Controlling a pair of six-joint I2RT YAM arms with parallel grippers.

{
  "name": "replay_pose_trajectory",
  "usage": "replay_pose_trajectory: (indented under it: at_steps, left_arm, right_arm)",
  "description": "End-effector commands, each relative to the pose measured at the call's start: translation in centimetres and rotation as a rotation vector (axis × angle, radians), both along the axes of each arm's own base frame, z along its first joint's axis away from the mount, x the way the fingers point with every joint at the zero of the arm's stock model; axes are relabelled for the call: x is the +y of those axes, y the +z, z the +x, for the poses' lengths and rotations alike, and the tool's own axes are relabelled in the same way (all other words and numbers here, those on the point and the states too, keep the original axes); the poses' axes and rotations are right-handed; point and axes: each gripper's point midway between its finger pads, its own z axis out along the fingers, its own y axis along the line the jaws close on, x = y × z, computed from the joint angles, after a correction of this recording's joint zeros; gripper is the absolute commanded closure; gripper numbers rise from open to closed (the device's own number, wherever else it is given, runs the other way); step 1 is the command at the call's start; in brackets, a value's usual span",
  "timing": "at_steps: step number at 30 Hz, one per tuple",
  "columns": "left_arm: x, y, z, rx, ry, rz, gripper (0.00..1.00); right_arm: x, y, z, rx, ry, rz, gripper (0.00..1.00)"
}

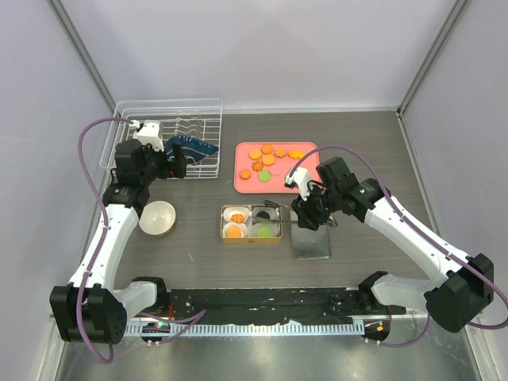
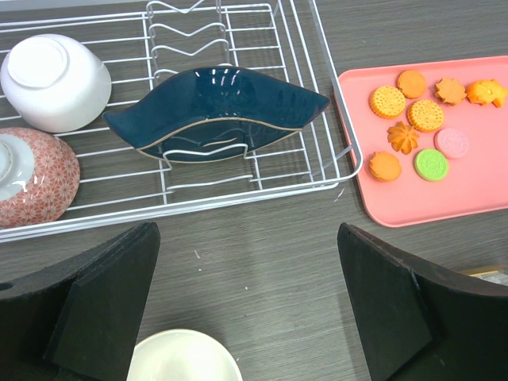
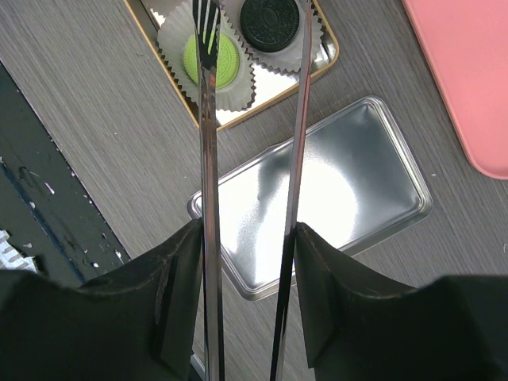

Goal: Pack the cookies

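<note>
Now, dish rack [image 1: 168, 101]: at far left, a blue plate [image 2: 214, 111] is being propped between the wires, apparently for draining; it is not being used in the packing.
Left gripper [image 2: 248, 305]: being hovered above the table just in front of the rack, with its jaws being kept fully spread and nothing gripped, seemingly to stay clear of the work.
Cream bowl [image 1: 157, 217]: being left upright on the table beneath that arm.
Gold tin [image 1: 252, 241]: at centre, four white paper cups [image 3: 238, 91] are being used to keep the pieces apart; two orange, one black and one green are being seated in them.
Cookies [image 1: 268, 159]: the rest are being kept loose on the pink tray [image 2: 468, 182], just behind the tin.
Tongs [image 3: 208, 159]: being clamped in the right gripper [image 3: 248, 238], whose fingers are being pressed against both arms; the tips are being held over the black cookie [image 3: 228, 57], with nothing visibly between them.
Lid [image 3: 357, 182]: being left beside the tin, probably for closing.
</note>
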Motion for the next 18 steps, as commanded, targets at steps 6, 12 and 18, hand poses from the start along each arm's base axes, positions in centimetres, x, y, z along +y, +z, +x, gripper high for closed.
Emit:
replay_pose_trajectory:
  at_steps: [6,12,18]
  left_arm:
    - [-0.1,1.7,0.6,-0.056,-0.008,-0.004,0.00]
    - [0.0,2.2,0.5,-0.070,-0.006,-0.006,0.00]
    - [0.0,2.7,0.3,-0.081,-0.005,-0.005,0.00]
  right_arm:
    - [0.7,2.5,1.1,-0.080,0.001,0.040,0.48]
    - [0.4,4.8,2.1,-0.151,-0.045,0.050,0.48]
    - [-0.4,7.5,4.4,-0.263,-0.135,0.044,0.48]
